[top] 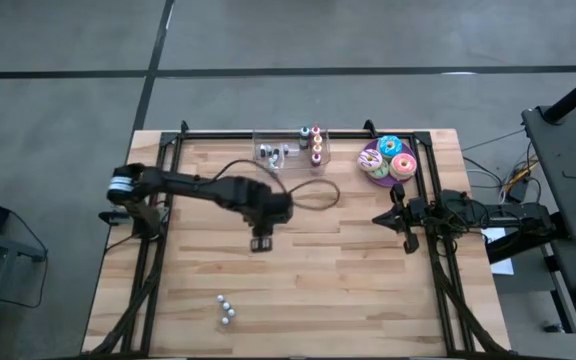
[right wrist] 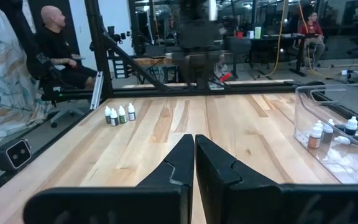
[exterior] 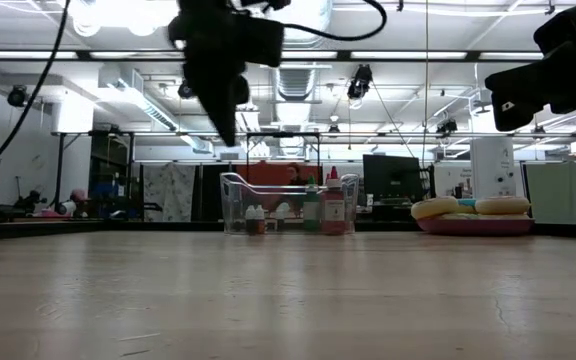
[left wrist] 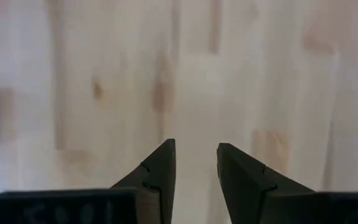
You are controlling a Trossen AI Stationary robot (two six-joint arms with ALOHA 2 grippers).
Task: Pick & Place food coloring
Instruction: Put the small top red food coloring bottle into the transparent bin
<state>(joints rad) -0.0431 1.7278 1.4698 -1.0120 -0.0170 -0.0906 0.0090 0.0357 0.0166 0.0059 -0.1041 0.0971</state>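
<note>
The food coloring bottles point(top: 315, 146), with coloured caps, stand upright in a row at the right end of a clear plastic box point(top: 260, 138) at the table's far edge. They also show in the low view point(exterior: 324, 208). My left gripper point(top: 261, 243) is open and empty. It points down over bare wood near the table's middle point(left wrist: 196, 152), well above the tabletop and nearer than the box. My right gripper point(top: 378, 217) is shut and empty at the table's right side point(right wrist: 194, 142), pointing left.
Smaller white-capped bottles point(right wrist: 317, 134) stand in the box's left part. A plate of frosted doughnuts point(top: 389, 160) sits at the far right. Several tiny white bottles point(top: 226, 311) stand near the front left edge point(right wrist: 118, 114). Bare wood lies between. People sit beyond the table.
</note>
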